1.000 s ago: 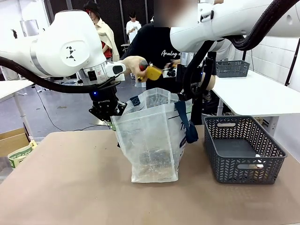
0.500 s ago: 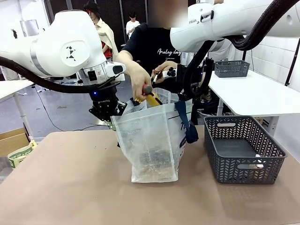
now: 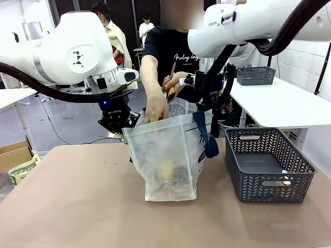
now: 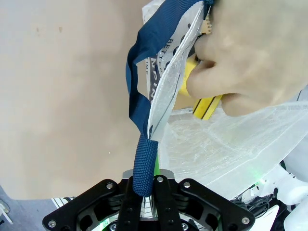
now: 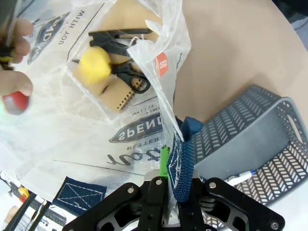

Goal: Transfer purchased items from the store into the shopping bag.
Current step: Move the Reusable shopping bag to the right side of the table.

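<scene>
**Front view.** The translucent whitish plastic shopping bag [image 3: 165,155] stands upright on the brown bench [image 3: 77,206], long axis vertical and mouth upward. A person's hand [image 3: 155,107] is inside its mouth. A dark grey lattice basket [image 3: 269,165] sits just beside it, with a white table [image 3: 279,103] behind.

**Left wrist view.** The left claw [image 4: 144,185] is closed on a navy strap handle [image 4: 139,96]. The hand holds a yellow-and-black tool [image 4: 208,103].

**Right wrist view.** The right claw [image 5: 169,190] is clamped on the second navy strap [image 5: 183,159]. A flat brown cardboard packet [image 5: 113,98] lies at the bag's bottom.

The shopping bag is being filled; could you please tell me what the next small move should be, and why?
Probably just hold both arms in place: the left gripper and right gripper each clamp a navy strap, and the person's hand is inside the shopping bag holding a yellow-and-black tool.
</scene>
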You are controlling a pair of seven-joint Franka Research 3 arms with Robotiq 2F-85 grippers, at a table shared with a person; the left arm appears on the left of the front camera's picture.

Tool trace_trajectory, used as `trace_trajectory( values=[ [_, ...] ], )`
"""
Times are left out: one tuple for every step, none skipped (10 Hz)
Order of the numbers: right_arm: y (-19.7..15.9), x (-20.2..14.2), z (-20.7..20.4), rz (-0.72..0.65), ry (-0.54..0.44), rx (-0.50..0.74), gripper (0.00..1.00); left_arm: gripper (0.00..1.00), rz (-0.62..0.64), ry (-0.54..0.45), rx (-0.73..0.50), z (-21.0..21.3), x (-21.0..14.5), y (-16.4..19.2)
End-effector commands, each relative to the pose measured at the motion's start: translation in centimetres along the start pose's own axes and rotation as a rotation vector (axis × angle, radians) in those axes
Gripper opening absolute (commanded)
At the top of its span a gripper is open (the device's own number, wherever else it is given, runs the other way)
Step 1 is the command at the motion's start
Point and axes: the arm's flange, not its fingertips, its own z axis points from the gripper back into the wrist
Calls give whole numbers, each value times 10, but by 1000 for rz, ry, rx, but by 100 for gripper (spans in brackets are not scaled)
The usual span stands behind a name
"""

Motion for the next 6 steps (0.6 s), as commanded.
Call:
trace_trajectory(
  values=[
    [-3,-1,-1,-17,4,-4,0,0,1,-1,2,0,0,1],
    [-3,-1,-1,-17,4,-4,0,0,1,-1,2,0,0,1],
    [-3,-1,-1,-17,4,-4,0,0,1,-1,2,0,0,1],
    [-3,-1,-1,-17,4,-4,0,0,1,-1,2,0,0,1],
    [-3,-1,-1,-17,4,-4,0,0,1,-1,2,0,0,1],
    [-3,-1,-1,-17,4,-4,0,0,1,-1,2,0,0,1]
  ],
)
